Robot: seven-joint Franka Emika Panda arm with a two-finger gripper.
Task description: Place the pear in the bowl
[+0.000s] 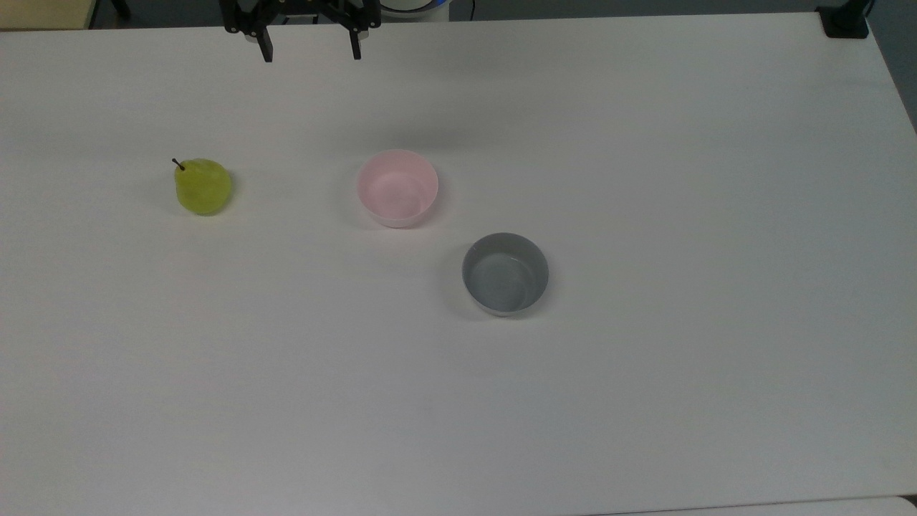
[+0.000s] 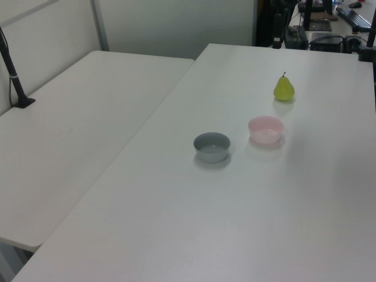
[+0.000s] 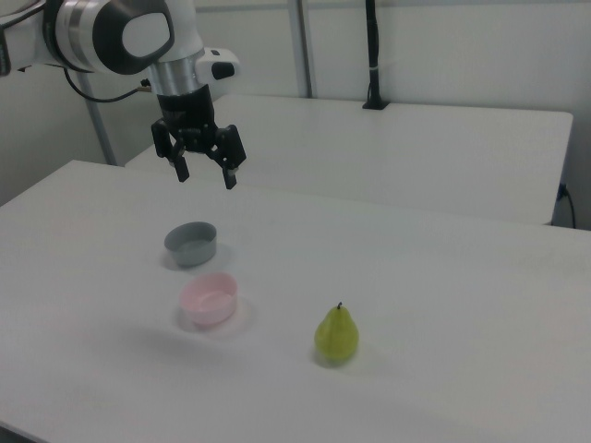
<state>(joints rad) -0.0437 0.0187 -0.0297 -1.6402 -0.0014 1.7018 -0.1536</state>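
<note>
Item one, the pear (image 1: 203, 187): yellow-green, with a short dark stem, stood upright on the white table (image 1: 645, 394), free of any contact; in the top view it lay well to the left of both bowls, and in the right view (image 3: 337, 336) it sat to the right of the pink one and nearer the camera. Item two, the pink bowl (image 1: 397, 188): pale, round, upright and empty, near the table's middle; in the left view (image 2: 265, 129) it sat between the pear (image 2: 284, 89) and the grey bowl. Item three, the grey bowl (image 1: 505, 273): of like size, upright and empty, just beside the pink bowl without touching it, toward the top view's lower right; in the right view (image 3: 191, 243) it stood behind the pink bowl (image 3: 210, 299). Item four, the gripper (image 1: 311, 51): black, two-fingered, carried on a white arm (image 3: 120, 35), raised in the air above the table with its jaws spread wide and nothing between them; in the right view (image 3: 205, 177) it hung high up, nearer the camera than the grey bowl, well apart from the pear. Item five, a second white table (image 2: 76, 135), adjoining the first on the left view's left.
</note>
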